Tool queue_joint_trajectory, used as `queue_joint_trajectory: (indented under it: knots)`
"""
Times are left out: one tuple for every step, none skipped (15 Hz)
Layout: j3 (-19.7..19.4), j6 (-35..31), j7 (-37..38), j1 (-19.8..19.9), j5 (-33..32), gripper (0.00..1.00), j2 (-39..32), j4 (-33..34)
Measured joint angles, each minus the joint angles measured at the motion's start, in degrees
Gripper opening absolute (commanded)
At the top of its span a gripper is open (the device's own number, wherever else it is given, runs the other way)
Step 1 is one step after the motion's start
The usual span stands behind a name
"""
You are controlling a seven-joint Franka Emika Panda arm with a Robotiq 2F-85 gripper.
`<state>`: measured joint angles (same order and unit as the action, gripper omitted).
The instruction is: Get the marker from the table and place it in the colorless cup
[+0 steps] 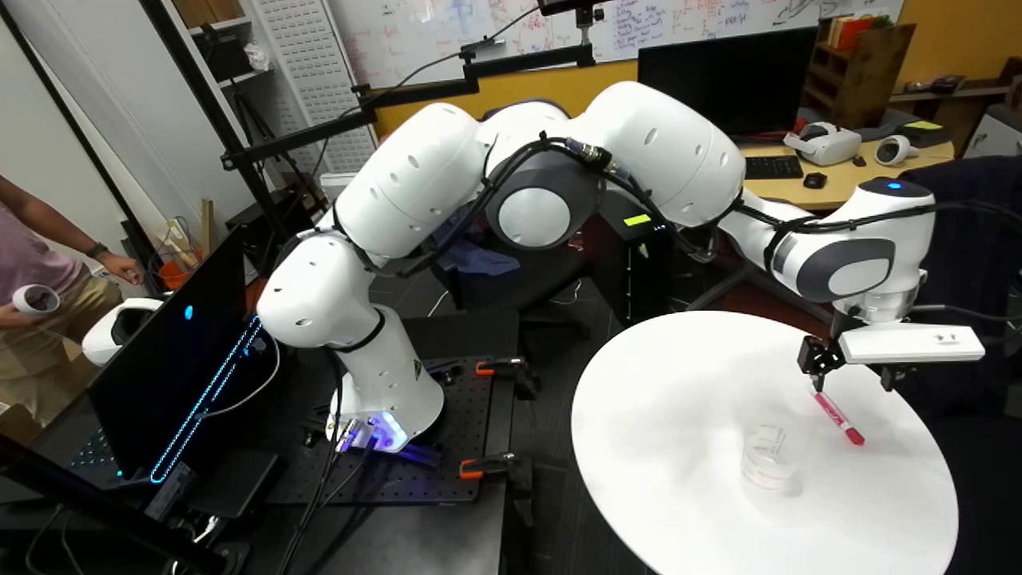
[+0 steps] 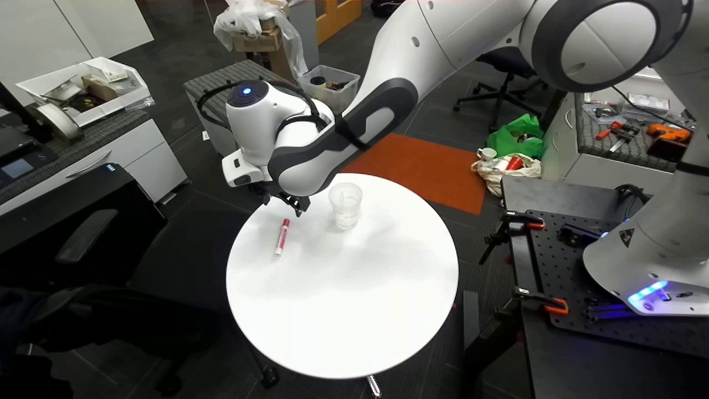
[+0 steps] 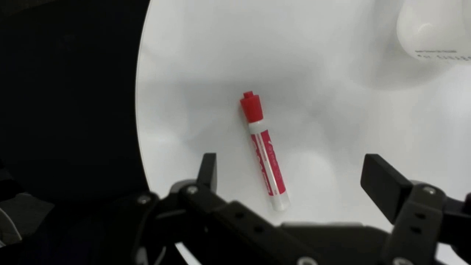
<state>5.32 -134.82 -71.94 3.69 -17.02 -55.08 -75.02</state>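
Observation:
The red-and-white marker (image 1: 837, 417) lies flat on the round white table (image 1: 663, 415). It also shows in an exterior view (image 2: 282, 237) and in the wrist view (image 3: 268, 158), red cap pointing up the picture. The clear cup (image 1: 766, 461) stands upright on the table near the marker; it also shows in an exterior view (image 2: 346, 208) and partly at the top right of the wrist view (image 3: 438, 29). My gripper (image 3: 292, 171) is open and empty above the table. In the wrist view the marker's lower part appears between the fingers, nearer the left one.
The table's edge (image 3: 137, 99) runs close to the left of the marker in the wrist view. A black chair (image 2: 88, 233) stands beside the table. The robot's base sits on a black bench (image 2: 609, 354) with clamps at its edge.

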Motion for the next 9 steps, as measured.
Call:
queue_joint_trajectory:
  knots:
    - [0.0, 0.9, -0.1, -0.1, 0.0, 1.0, -0.8, 1.1]
    - [0.0, 1.7, -0.1, -0.2, 0.0, 1.0, -1.5, 2.2]
    - [0.0, 2.5, -0.1, -0.3, 0.0, 1.0, -2.3, 3.2]
    - [0.0, 3.2, -0.1, -0.3, 0.0, 1.0, -3.1, 4.2]
    - [0.0, 3.8, -0.1, -0.4, 0.0, 1.0, -3.8, 5.1]
    - [0.0, 4.3, -0.1, -0.5, 0.0, 1.0, -4.4, 5.9]
    - [0.0, 4.7, -0.1, -0.6, 0.0, 1.0, -5.0, 6.7]
    - [0.0, 5.0, -0.1, -0.7, 0.0, 1.0, -5.6, 7.4]
    - [0.0, 5.4, -0.1, -0.8, 0.0, 1.0, -6.1, 8.1]
